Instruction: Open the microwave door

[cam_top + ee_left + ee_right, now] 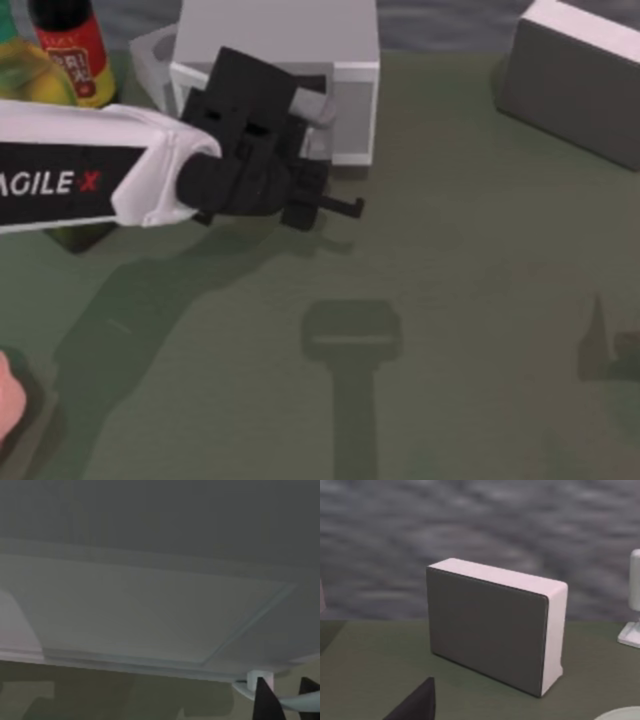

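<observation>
the left gripper (300, 150) is pressing against the microwave door (320, 100) at the front of the microwave (285, 35), fingers seemingly pinching the handle, though i cannot tell.

One overhead camera, two wrist cameras.
The top view looked straight down on the table (470, 300); the left wrist view sat very close against the microwave (150, 610), while the right wrist view faced the far grey-and-white box (495, 625), also seen overhead.
</observation>
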Controlling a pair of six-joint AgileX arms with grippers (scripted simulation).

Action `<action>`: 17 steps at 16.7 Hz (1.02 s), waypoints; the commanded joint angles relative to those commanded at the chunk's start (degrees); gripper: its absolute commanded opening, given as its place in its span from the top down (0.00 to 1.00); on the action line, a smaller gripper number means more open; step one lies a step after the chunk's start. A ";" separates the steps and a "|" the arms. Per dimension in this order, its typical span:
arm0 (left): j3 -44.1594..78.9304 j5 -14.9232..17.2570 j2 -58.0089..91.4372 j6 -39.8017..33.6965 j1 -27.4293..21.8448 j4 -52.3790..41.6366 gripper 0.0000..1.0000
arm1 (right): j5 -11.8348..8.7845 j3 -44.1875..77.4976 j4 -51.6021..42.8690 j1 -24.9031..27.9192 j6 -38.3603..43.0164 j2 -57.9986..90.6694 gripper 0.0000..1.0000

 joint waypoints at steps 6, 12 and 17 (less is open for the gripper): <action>0.00 0.00 0.00 0.00 0.00 0.00 1.00 | 0.00 0.00 0.00 0.00 0.00 0.00 0.00; 0.05 0.57 0.04 -0.18 -0.39 -0.04 1.00 | 0.00 0.00 0.00 0.00 0.00 0.00 0.00; -1.80 2.46 -1.44 2.73 0.94 0.61 1.00 | 0.00 0.00 0.00 0.00 0.00 0.00 0.00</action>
